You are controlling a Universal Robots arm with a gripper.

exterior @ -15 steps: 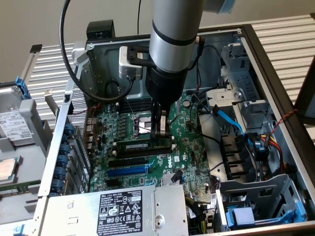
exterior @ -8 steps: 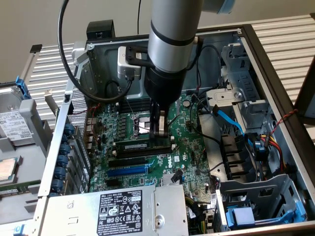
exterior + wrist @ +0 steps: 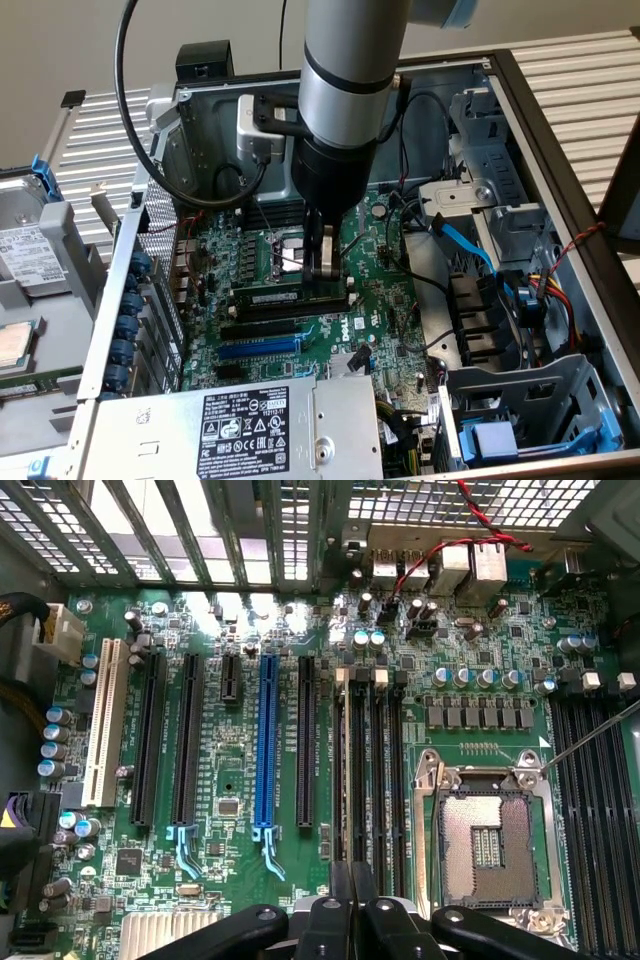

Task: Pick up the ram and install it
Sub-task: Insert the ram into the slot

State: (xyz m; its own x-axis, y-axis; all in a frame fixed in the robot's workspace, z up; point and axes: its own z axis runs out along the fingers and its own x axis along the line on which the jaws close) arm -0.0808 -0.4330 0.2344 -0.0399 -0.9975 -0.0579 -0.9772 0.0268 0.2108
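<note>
The ram (image 3: 280,297) is a long thin stick with a small white label. It stands on edge in the memory slot nearest the expansion slots on the green motherboard (image 3: 385,300). My gripper (image 3: 325,275) comes straight down onto the stick's end at the exterior view's right, its fingers closed on the top edge. In the wrist view the ram (image 3: 347,780) appears edge-on as a thin dark line running away from between the shut fingers of the gripper (image 3: 351,880).
Empty black slots (image 3: 290,314) and a blue expansion slot (image 3: 258,349) lie beside the ram. The power supply (image 3: 250,425) sits at the near edge. Blue cables (image 3: 470,250) and drive cages (image 3: 520,400) crowd the exterior view's right. Case walls surround the board.
</note>
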